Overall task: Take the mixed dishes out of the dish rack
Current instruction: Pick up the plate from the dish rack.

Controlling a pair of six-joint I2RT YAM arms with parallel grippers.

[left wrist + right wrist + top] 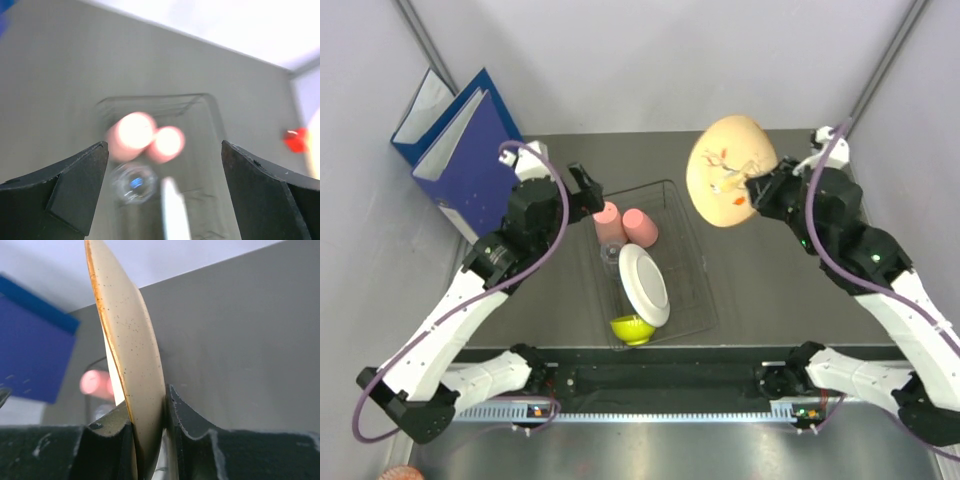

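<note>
The dish rack (692,262) is a black wire basket at the table's middle. In it stand two pink cups (608,222) (641,226), a clear glass (611,254), a white plate (644,284) on edge and a lime-yellow bowl (633,328). My right gripper (752,190) is shut on the rim of the tan patterned plate (728,168) and holds it in the air to the right of the rack; it also shows in the right wrist view (131,345). My left gripper (588,190) is open and empty above the rack's far left corner, over the cups (131,132) and glass (132,182).
A blue ring binder (460,150) leans at the back left, close to my left arm. A small red cube (295,140) lies on the table right of the rack. The rack's rim (200,97) lies well below my left fingers.
</note>
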